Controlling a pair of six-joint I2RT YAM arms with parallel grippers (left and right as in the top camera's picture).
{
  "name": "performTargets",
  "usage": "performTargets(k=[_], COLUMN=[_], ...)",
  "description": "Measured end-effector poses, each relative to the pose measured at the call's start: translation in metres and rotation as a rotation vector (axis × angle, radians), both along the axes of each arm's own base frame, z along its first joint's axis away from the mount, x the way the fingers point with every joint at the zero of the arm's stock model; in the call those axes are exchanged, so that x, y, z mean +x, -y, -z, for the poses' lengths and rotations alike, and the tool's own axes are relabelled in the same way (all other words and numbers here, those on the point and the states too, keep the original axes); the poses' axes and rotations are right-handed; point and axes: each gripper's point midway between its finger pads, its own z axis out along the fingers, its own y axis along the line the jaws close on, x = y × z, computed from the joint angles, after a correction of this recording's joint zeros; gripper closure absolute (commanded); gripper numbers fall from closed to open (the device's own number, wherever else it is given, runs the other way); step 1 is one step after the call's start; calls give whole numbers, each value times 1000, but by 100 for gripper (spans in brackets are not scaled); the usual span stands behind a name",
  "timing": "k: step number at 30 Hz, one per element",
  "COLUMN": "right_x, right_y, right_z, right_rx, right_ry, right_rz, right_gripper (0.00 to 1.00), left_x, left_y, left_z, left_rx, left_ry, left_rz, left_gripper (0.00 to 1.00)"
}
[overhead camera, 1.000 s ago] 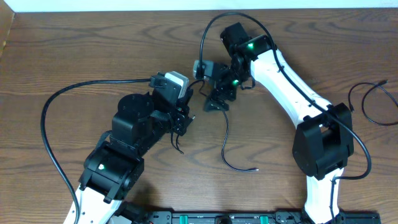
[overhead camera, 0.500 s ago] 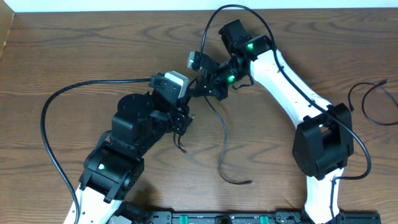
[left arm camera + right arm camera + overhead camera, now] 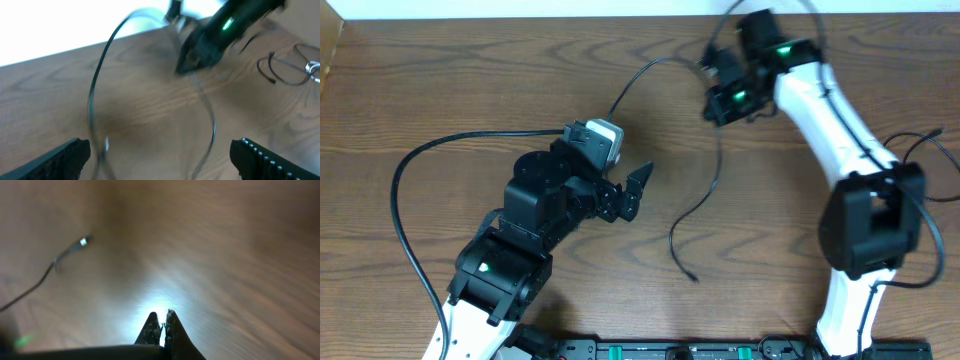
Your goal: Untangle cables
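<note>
The overhead view shows my left claw (image 3: 633, 190) near the middle of the table (image 3: 440, 80) with its two fingers spread wide and nothing between them. My right claw (image 3: 715, 108) is at the far side, right of centre, and is closed on the black cable (image 3: 719, 165). From that claw one length arcs away to the left. The other length hangs towards the near side, bends, and ends loose on the wood, well apart from my left claw. The left wrist view confirms the spread: one finger (image 3: 70, 156) sits at each lower corner of the frame, and both lengths of the cable cross the bare wood between them. This view also shows a second thin cable (image 3: 260, 69) coiled at the far right, with a pale plug at the frame edge. The right wrist view is blurred. It shows my right fingertips (image 3: 152, 327) pressed together, and a small plug end (image 3: 84, 241) on a thin cord to the left. The surface is dark brown wood with clear grain. A white wall (image 3: 520, 8) borders its far edge. The thick black lead (image 3: 395, 200) of my left arm loops across the left side.
</note>
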Motion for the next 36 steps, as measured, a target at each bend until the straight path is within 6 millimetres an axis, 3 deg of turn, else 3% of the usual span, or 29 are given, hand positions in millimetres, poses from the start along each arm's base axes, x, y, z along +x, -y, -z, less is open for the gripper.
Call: performTargets(k=[2, 4, 7, 8, 11, 14, 16, 17, 22, 24, 26, 31, 34, 36], right_x=[13, 24, 34, 29, -3, -43, -70, -73, -67, -57, -53, -50, -53, -62], right_y=[37, 81, 176, 213, 299, 363, 398, 406, 418, 422, 426, 432, 443, 461], right_z=[-21, -54, -137, -171, -236, -270, -271, -268, -230, -204, -193, -193, -193, -192], right_rx=[-2, 8, 25, 20, -8, -49, -64, -54, 23, 54, 61, 41, 10, -10], right_ry=[45, 112, 297, 378, 535, 615, 605, 595, 481, 409, 385, 402, 410, 401], right_rz=[103, 225, 468, 557, 770, 940, 1051, 1076, 1119, 1121, 1123, 1132, 1181, 1296], right_gripper=[99, 99, 99, 99, 99, 99, 99, 99, 99, 99, 99, 99, 99, 99], left_x=[-2, -3, -4, -5, -6, -7, -7, -7, -8, -9, -10, -11, -14, -15], left_y=[-1, -5, -12, -15, -19, -21, -21, -21, -23, -23, -24, -24, -25, -26], left_z=[4, 9, 19, 22, 27, 29, 29, 29, 32, 34, 35, 36, 40, 42], left_rx=[10, 26, 62, 74, 94, 101, 104, 104, 111, 116, 118, 123, 132, 137], left_ry=[-17, -34, -65, -77, -93, -98, -99, -99, -108, -118, -121, -130, -147, -155], left_rz=[-3, -15, -47, -56, -71, -78, -81, -81, -84, -84, -83, -83, -83, -83], left_gripper=[5, 5, 5, 5, 5, 5, 5, 5, 5, 5, 5, 5, 5, 5])
